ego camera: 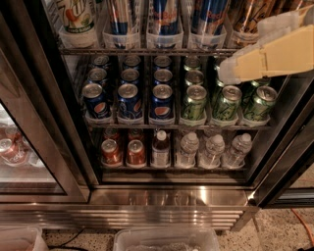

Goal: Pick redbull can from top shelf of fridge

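The fridge (162, 196) stands open, with a dark frame and wire racks. The top shelf (147, 50) carries clear plastic trays. Several redbull cans (164, 17) stand in the middle trays, tall, blue and silver with red lettering; their tops are cut off by the frame's edge. My gripper (229, 72) is the tip of the cream-coloured arm that reaches in from the upper right. It hangs in front of the green cans, just below the top shelf and right of the redbull trays. It holds nothing that I can see.
Blue Pepsi cans (130, 100) and green cans (195, 102) fill the middle rack. Red cans (112, 152), a bottle (160, 147) and water bottles (212, 149) fill the lower rack. Gold-brown cans (248, 14) stand top right. A clear bin (167, 240) sits on the floor.
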`<action>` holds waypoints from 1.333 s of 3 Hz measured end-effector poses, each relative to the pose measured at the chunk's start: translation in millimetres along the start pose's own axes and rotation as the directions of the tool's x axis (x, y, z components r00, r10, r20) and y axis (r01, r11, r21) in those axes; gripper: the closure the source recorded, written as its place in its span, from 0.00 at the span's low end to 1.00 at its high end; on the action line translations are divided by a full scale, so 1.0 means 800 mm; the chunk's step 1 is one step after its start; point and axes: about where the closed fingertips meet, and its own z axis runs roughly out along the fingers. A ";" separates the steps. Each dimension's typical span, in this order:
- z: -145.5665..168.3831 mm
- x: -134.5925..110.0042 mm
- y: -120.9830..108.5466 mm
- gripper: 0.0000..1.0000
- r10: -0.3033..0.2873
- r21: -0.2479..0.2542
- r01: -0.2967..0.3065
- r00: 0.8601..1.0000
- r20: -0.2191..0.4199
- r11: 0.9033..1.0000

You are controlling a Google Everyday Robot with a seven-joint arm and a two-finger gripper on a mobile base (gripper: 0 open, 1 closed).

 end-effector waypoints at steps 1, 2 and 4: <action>0.010 0.005 -0.008 0.00 -0.025 0.040 0.025 1.000 0.006 0.999; 0.037 0.020 -0.017 0.00 -0.060 0.118 0.058 0.998 0.018 0.991; 0.101 0.047 -0.050 0.00 -0.056 0.260 0.016 0.988 0.147 0.965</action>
